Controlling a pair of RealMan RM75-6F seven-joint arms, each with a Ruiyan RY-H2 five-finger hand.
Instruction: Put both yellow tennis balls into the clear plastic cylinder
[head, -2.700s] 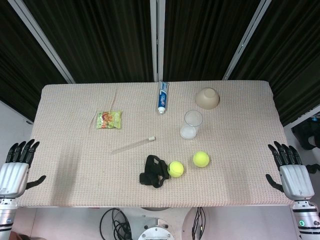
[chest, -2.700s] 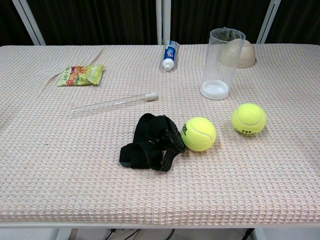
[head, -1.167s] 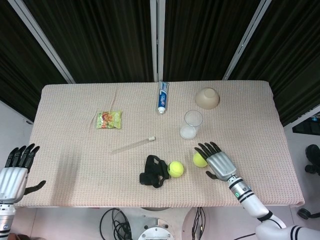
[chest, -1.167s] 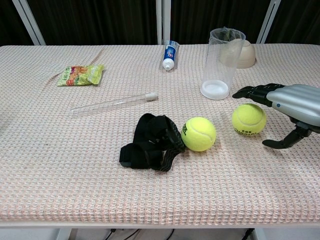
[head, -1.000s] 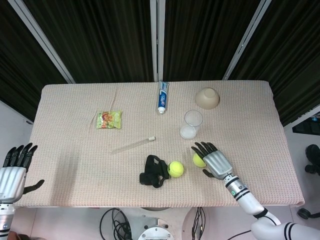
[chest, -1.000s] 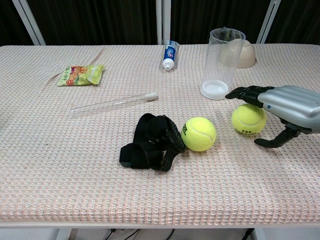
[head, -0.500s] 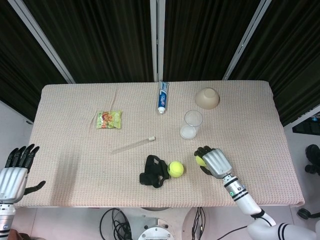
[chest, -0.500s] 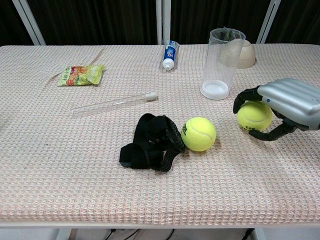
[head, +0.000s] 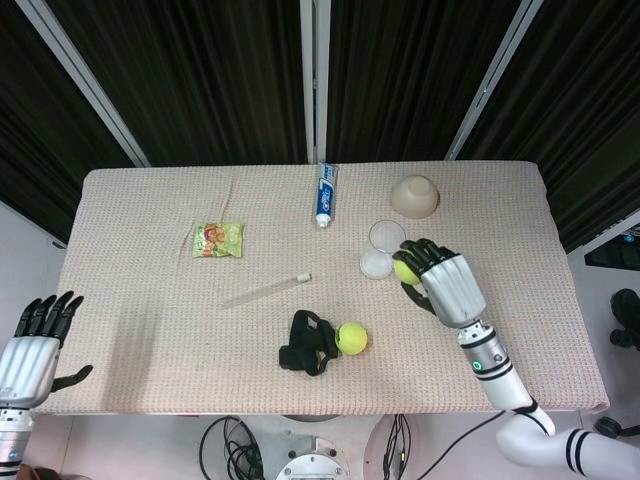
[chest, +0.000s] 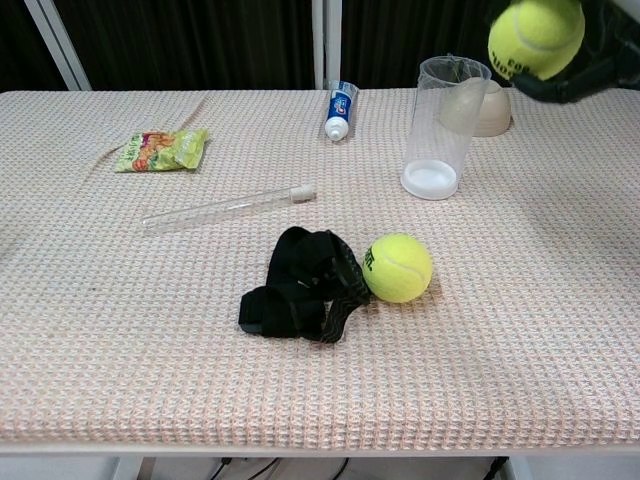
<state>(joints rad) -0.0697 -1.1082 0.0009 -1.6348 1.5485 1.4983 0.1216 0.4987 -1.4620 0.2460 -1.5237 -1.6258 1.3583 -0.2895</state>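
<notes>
My right hand (head: 445, 283) grips one yellow tennis ball (head: 406, 271) (chest: 536, 36) and holds it raised in the air, just right of the clear plastic cylinder (head: 383, 247) (chest: 443, 125), which stands upright and holds nothing. In the chest view the held ball and dark fingers (chest: 600, 50) of that hand show at the top right corner. The second tennis ball (head: 351, 337) (chest: 399, 267) lies on the table against a black strap (head: 308, 342) (chest: 301, 285). My left hand (head: 32, 345) hangs open off the table's front left edge.
A beige bowl (head: 414, 196) lies upside down behind the cylinder. A toothpaste tube (head: 325, 195), a green snack packet (head: 218, 239) and a clear thin tube (head: 267, 290) lie on the woven mat (head: 150, 330).
My right hand closed on the right ball and lifted it from the table up beside the cylinder's rim. The left hand barely moved.
</notes>
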